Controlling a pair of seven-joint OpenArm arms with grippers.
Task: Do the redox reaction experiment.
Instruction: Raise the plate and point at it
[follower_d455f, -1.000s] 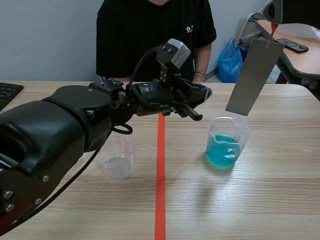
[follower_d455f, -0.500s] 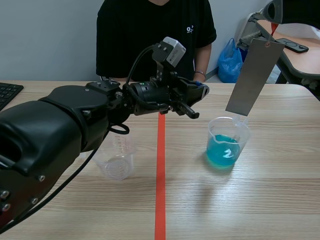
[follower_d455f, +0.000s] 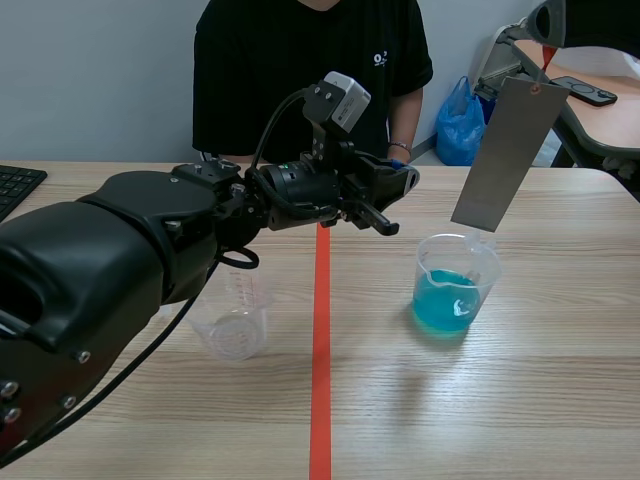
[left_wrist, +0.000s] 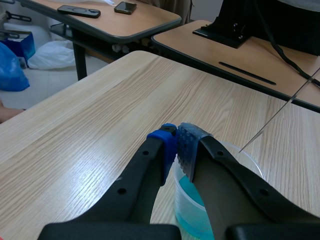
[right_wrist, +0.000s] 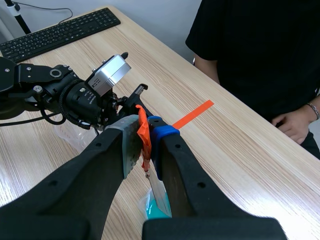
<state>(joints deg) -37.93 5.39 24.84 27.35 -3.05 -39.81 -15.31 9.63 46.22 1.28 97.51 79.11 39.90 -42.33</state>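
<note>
A pale wooden table (follower_d455f: 520, 400) runs away toward a seated person (follower_d455f: 310, 70) in black at its far side. The large black left arm (follower_d455f: 130, 260) comes in from the left and reaches just past the red tape line (follower_d455f: 320, 350). It is raised, and its gripper (left_wrist: 176, 137) is closed on nothing, pads touching, left of the blue beaker. High at the far right, the right gripper (right_wrist: 145, 127) pinches an orange tag (right_wrist: 144, 135). A grey metal strip (follower_d455f: 508, 155) hangs tilted from this tag. The strip's lower end is just above the rim of a clear beaker of blue liquid (follower_d455f: 455, 285), right of the line. An empty clear beaker (follower_d455f: 235, 325) stands left of the line, nearer.
</note>
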